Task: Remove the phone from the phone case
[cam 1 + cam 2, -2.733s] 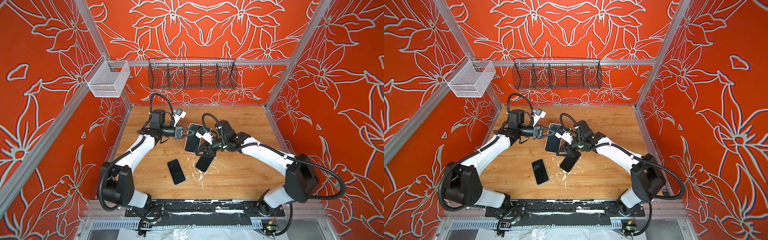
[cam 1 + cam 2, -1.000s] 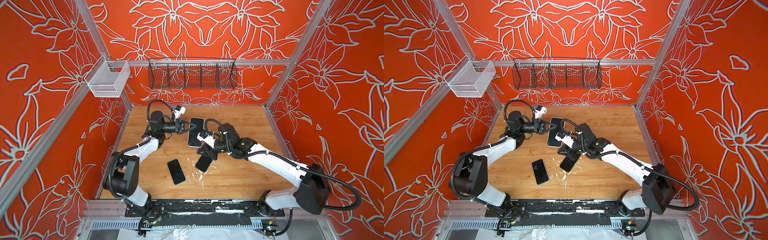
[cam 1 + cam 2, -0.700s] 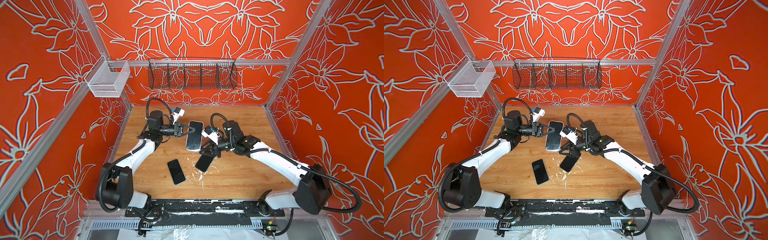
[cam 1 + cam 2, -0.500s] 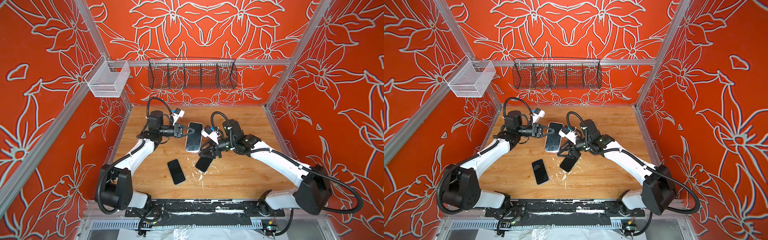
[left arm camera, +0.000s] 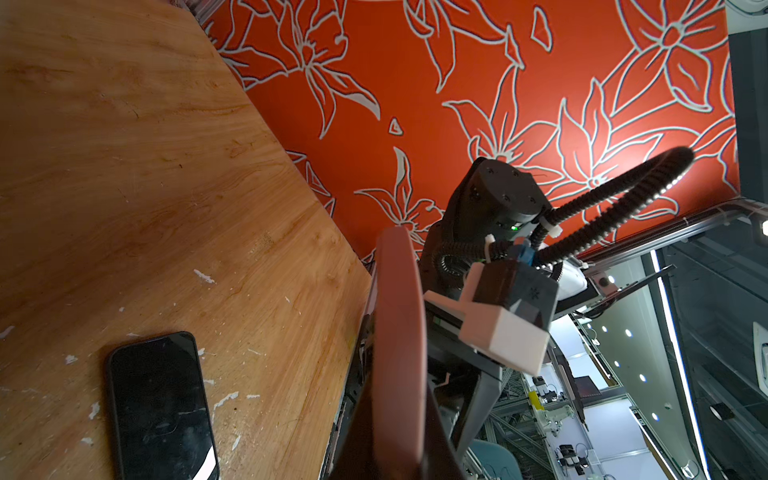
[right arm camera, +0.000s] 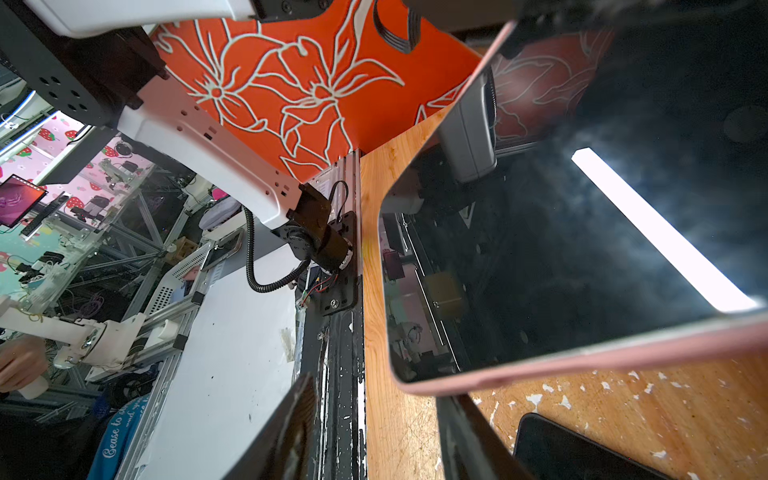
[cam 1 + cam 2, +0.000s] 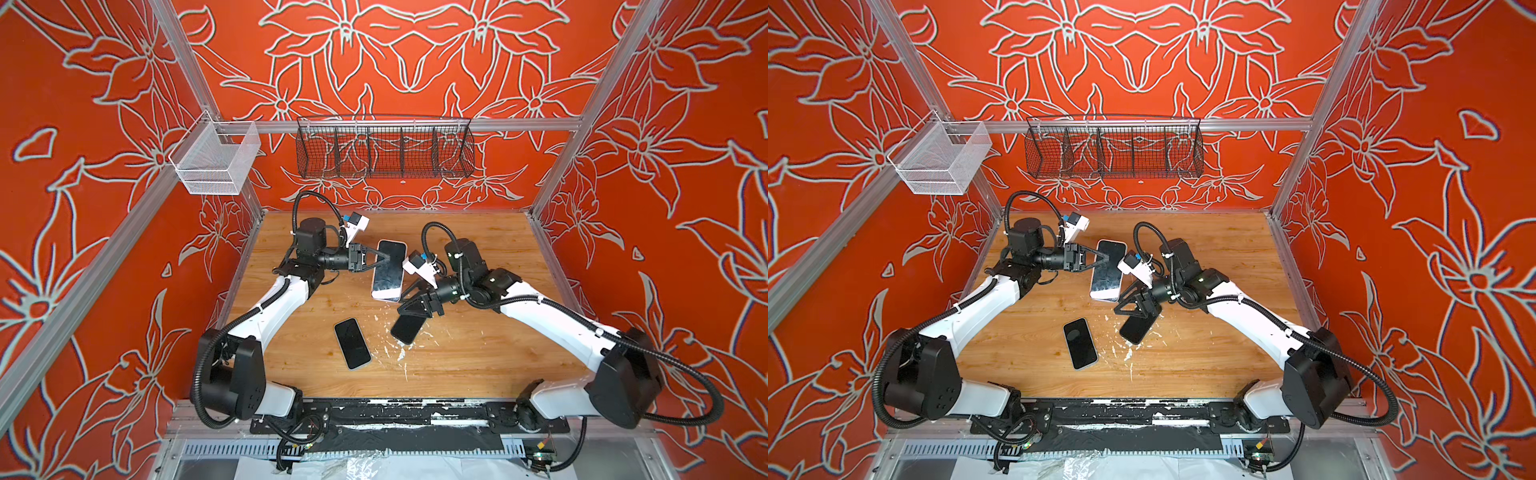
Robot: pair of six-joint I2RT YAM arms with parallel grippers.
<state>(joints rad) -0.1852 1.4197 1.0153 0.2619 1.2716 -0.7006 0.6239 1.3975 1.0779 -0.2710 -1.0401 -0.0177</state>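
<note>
Left fingers (image 7: 382, 254) around one cased phone (image 7: 388, 274); two bare phones (image 7: 352, 343) (image 7: 406, 328).

White-and-black left arm (image 7: 274, 305): elbow bent, forearm reaching toward centre, wrist level. Black left gripper (image 7: 384, 261): jaws pinched tight on the long edge of a pink-cased phone (image 7: 390, 278).

White-and-black right arm (image 7: 552, 320): stretched low toward centre. Black right gripper (image 7: 404, 301): jaws parted, nothing between them, tips just beside the phone's near end.
</note>
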